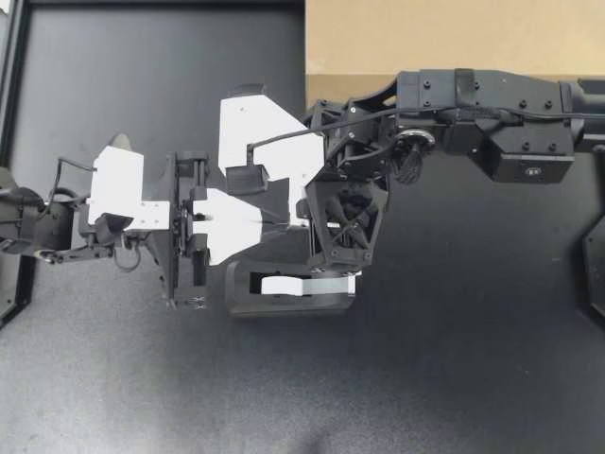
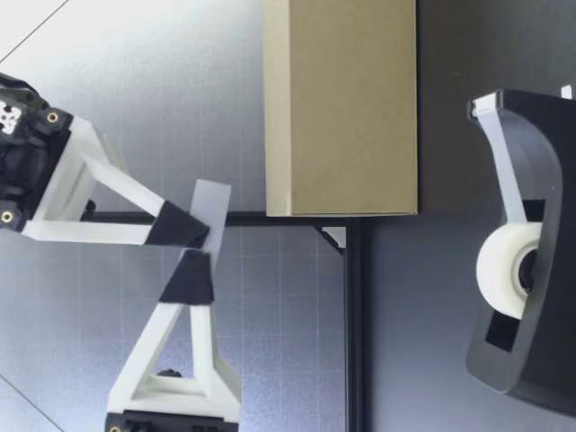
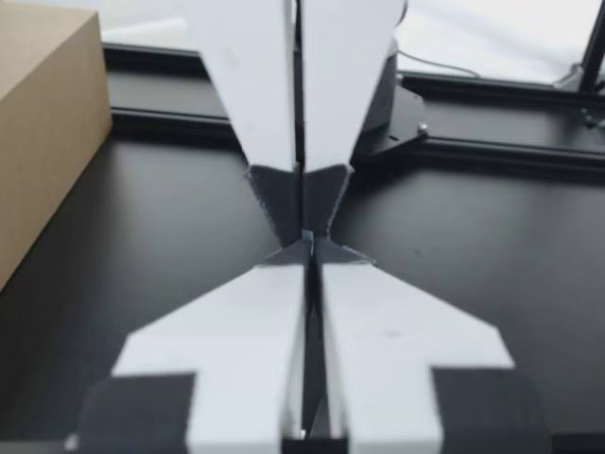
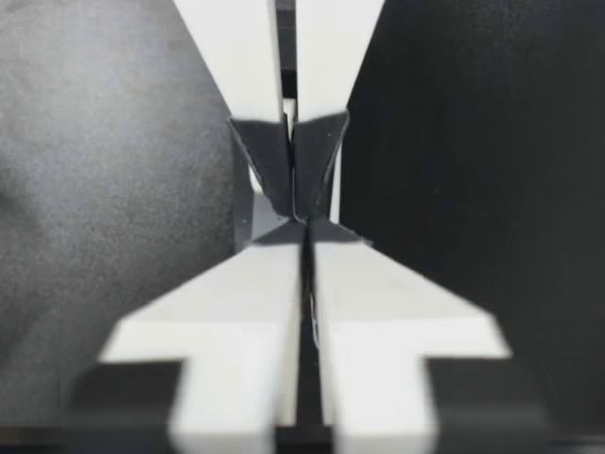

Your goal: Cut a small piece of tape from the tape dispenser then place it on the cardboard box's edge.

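1. My left gripper [image 1: 280,224] reaches in level from the left. Its fingers are clenched with no gap, and its tips meet the other gripper's tips.
2. The tape [image 2: 214,202] is a short, milky, half-clear strip. It is held in the air above the table, right where the two sets of tips meet. Its flat face is turned to the low camera. It lies along the tip of my right gripper and sticks out a little on the table side. In the wrist views it is too thin to pick out.
3. My right gripper [image 1: 301,203] tilts steeply down from the right. Its fingers are starting to open, and the dark pads [image 2: 184,229] are at the tape. I cannot tell whether the left fingers pinch the strip's end.
4. The dispenser [image 1: 293,295] is black and sits on the table just under the grippers, apart from the tape. Its white roll [image 2: 508,270] feeds a band up to the cutter end.
5. The box [image 1: 454,38] is plain brown cardboard. It stands at the far edge to the right, well apart from the tape.
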Available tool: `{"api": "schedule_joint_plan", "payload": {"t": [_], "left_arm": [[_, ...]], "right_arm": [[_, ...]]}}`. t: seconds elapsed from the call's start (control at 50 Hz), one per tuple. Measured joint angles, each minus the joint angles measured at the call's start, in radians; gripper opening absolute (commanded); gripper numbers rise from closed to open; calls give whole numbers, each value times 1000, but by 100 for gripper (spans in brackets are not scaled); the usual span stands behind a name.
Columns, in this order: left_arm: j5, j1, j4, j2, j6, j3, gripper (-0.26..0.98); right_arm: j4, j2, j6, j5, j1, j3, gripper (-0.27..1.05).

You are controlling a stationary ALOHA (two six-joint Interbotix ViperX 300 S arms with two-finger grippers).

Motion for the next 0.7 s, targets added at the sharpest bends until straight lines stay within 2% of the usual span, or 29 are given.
{"api": "schedule_joint_plan", "payload": {"t": [0.06,0.12,0.42,0.6,0.7], "left_arm": [[0,0,-2,0,0,0,-11],[0,2,-3,0,0,2,-11],[0,0,-2,-2,-5,8,-11],[2,0,-3,5,-6,12,-11],[0,6,-28,17,-3,12,-11]], "right_arm": [[0,3,2,0,0,-2,38],[2,6,0,-2,2,-2,45],[-18,5,5,-8,0,9,44],[-29,-31,6,-44,-25,64,44],[-31,-78,6,-80,-41,115,44]]}}
